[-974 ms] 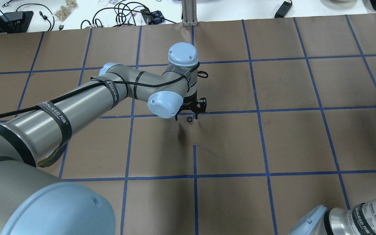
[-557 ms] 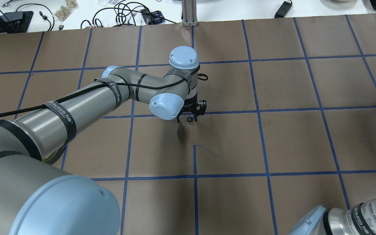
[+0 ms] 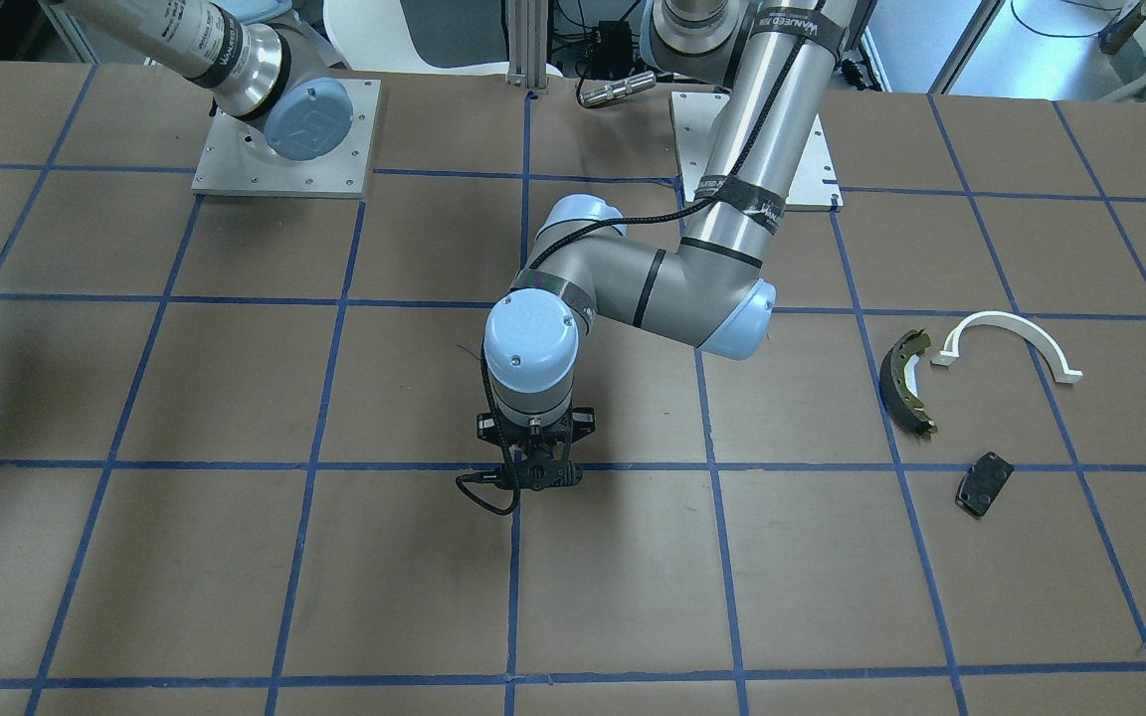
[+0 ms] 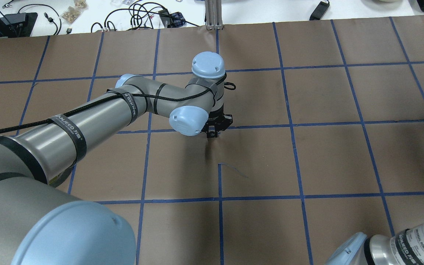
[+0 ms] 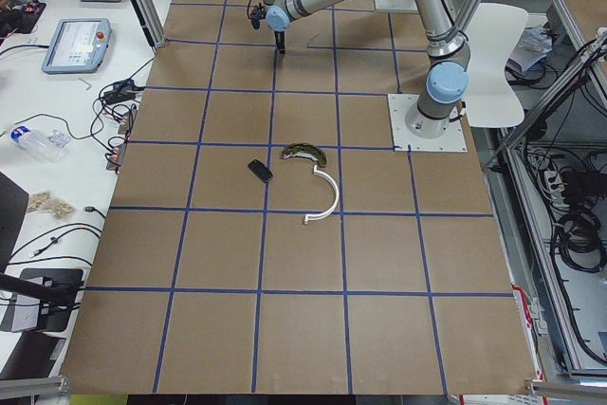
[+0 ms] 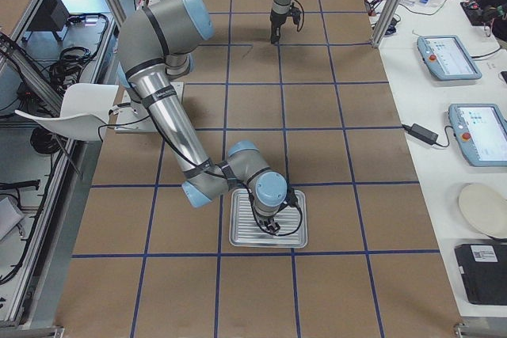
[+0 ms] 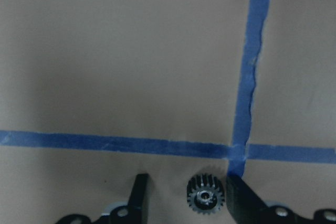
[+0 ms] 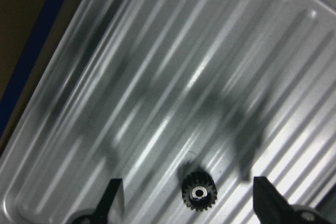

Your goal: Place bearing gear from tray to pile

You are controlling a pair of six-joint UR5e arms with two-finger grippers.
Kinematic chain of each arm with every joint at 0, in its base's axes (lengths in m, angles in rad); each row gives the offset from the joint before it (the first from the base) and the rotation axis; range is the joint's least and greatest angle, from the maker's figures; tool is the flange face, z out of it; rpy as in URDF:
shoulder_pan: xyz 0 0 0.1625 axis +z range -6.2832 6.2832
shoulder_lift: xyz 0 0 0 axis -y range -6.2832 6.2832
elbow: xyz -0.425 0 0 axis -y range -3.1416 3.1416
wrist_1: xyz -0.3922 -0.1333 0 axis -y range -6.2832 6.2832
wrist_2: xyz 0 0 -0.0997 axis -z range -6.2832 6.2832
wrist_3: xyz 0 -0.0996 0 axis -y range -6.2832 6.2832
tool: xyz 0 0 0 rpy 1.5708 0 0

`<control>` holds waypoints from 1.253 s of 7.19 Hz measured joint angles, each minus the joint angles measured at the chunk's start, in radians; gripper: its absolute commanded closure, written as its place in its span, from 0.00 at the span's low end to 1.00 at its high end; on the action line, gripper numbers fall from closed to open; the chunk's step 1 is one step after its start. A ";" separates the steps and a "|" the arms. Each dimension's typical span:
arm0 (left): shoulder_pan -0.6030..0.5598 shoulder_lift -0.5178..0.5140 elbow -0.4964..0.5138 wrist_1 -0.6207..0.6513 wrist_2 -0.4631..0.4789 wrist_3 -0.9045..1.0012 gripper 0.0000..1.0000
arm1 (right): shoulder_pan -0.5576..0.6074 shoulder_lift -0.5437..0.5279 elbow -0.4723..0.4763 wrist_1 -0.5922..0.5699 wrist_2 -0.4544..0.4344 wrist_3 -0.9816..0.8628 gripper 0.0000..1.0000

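Brown paper with blue tape lines covers the counter [image 3: 235, 398]. From the front, the left hand [image 3: 531, 481] points straight down, close to a spot where two blue lines cross. Well away from it, out on its left side, lies the pile: a dark green curved brake shoe [image 3: 906, 383], a white arc [image 3: 1016, 333] just beside it, and a little black plate [image 3: 984, 482] near both.

From the right end, the right hand [image 6: 270, 227] hangs low over a silver tray [image 6: 238, 237].

On the left wrist camera, the left hand's fingers [image 7: 139, 195] are apart. A small black gear [image 7: 206, 199] sits on the paper between them, just beside one finger, with a gap to the other.

On the right wrist camera, the right hand's fingers [image 8: 113, 199] are wide apart too. The bearing gear [image 8: 199, 192] lies flat in the tray between them and touches neither.
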 measured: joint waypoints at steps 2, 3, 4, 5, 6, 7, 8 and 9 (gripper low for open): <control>0.010 0.024 0.003 -0.002 0.004 0.031 1.00 | 0.002 0.004 0.000 -0.001 0.004 -0.012 0.17; 0.038 0.052 0.001 -0.014 0.011 0.091 1.00 | 0.002 0.004 0.000 -0.002 0.003 -0.027 0.22; 0.097 0.089 -0.001 -0.036 0.013 0.163 1.00 | 0.002 0.004 0.001 -0.006 0.002 -0.036 0.36; 0.179 0.128 -0.002 -0.073 0.014 0.253 1.00 | 0.002 0.003 0.002 -0.014 0.002 -0.038 0.56; 0.276 0.165 -0.004 -0.120 0.016 0.355 1.00 | 0.001 0.002 0.003 -0.020 0.001 -0.040 0.76; 0.387 0.196 -0.007 -0.154 0.016 0.461 1.00 | 0.001 0.002 0.003 -0.022 -0.002 -0.041 0.89; 0.494 0.215 -0.012 -0.167 0.017 0.572 1.00 | 0.001 0.001 0.003 -0.023 -0.005 -0.042 0.99; 0.594 0.224 -0.015 -0.169 0.021 0.695 1.00 | 0.001 0.001 0.003 -0.023 -0.007 -0.044 1.00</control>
